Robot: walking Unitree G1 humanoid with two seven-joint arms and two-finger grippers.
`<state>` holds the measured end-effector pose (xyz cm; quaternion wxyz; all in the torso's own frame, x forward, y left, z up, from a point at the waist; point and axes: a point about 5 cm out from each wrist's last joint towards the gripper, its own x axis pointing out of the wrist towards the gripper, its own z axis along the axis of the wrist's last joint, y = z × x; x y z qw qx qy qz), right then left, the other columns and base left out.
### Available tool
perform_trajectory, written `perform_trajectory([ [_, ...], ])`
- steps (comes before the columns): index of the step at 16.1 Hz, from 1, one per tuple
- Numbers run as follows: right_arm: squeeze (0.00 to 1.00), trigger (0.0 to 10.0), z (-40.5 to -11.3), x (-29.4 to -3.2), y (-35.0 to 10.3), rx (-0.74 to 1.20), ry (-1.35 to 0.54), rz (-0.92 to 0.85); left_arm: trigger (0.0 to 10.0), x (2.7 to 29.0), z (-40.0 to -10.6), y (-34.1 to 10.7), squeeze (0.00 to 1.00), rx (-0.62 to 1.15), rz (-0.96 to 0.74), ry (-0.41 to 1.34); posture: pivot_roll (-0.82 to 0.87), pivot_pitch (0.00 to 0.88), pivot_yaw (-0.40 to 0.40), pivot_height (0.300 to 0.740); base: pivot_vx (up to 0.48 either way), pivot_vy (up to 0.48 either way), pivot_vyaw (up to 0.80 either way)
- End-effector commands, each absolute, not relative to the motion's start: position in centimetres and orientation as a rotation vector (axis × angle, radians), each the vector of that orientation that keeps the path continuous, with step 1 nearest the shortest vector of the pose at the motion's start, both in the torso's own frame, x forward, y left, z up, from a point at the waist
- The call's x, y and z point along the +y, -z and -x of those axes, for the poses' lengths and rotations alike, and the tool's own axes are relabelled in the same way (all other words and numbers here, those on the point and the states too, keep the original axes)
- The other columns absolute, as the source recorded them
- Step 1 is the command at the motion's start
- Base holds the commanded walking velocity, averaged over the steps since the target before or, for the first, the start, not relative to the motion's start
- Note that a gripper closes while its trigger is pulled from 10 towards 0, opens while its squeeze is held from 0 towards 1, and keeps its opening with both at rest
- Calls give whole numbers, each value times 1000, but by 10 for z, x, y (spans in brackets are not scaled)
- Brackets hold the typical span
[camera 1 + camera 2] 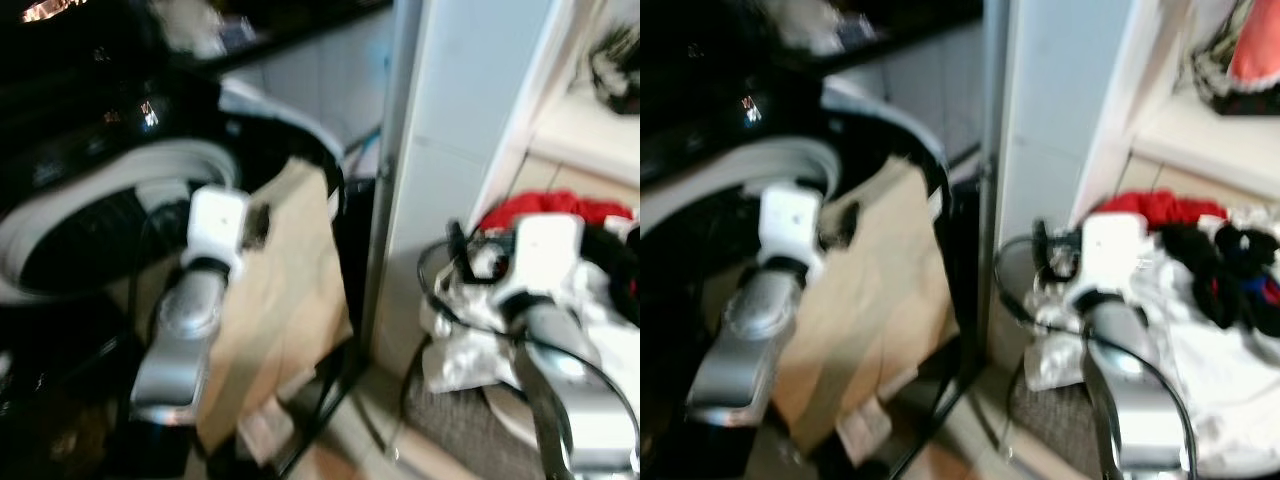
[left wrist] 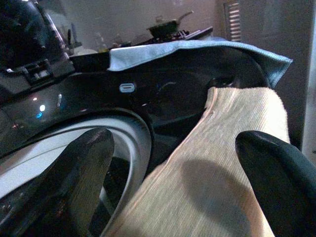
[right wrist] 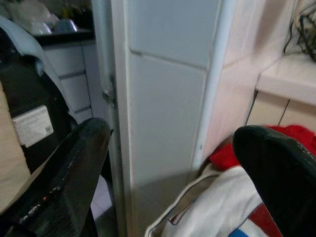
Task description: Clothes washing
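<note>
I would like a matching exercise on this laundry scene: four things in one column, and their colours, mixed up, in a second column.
Things:
1. cloth draped over the washing machine
2. garment at the back of the laundry pile
3. washer door ring
4. fingers of the right gripper

Colours:
A. red
B. black
C. beige
D. pale grey

Pairs: 1-C, 2-A, 3-D, 4-B

The washing machine [image 1: 70, 160] at the upper left is black with a white ring around its door. A tan cloth [image 1: 280, 300] with thin ribs hangs in the middle. At the lower right lie red [image 1: 555, 210], white [image 1: 470, 340] and black [image 1: 1210, 265] clothes, and the arms [image 1: 185, 330] are silver.
</note>
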<state>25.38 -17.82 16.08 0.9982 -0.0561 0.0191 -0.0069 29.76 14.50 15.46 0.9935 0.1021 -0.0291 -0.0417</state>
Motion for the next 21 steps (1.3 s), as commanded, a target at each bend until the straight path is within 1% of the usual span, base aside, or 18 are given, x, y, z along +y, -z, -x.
perform_trajectory([
  [1,0,10000,-251,-186,-162,47,28,126,10000,137,-296,-157,0,-74,-195,107,-62,0,35,740,0,0,0],
  [4,0,10000,-253,-183,-165,37,-2,120,10000,140,-294,-158,0,-80,-191,89,-51,0,12,740,0,0,0],
  [5,0,10000,-256,-181,-165,34,-9,135,10000,142,-290,-160,0,-95,-225,78,-40,0,-3,740,0,-480,0],
  [7,0,10000,-257,-180,-165,37,-9,137,10000,143,-290,-161,0,-99,-238,74,-38,0,-6,740,0,-480,0],
  [10,0,10000,-258,-180,-164,48,-2,132,10000,144,-290,-160,0,-87,-225,76,-37,0,-3,740,0,-430,702],
  [12,0,10000,-257,-184,-161,68,46,90,10000,145,-292,-160,0,-66,-219,85,-41,0,21,740,0,0,0],
  [14,0,10000,-255,-186,-158,93,79,83,10000,143,-295,-159,0,-57,-252,116,-48,0,41,740,0,0,0],
  [18,0,10000,-252,-192,-158,101,133,103,10000,139,-297,-157,0,-50,-265,139,-56,0,53,740,0,0,0],
  [21,0,10000,-254,-198,-162,88,175,72,10000,139,-299,-157,0,-48,-261,143,-60,0,57,740,0,0,0],
])
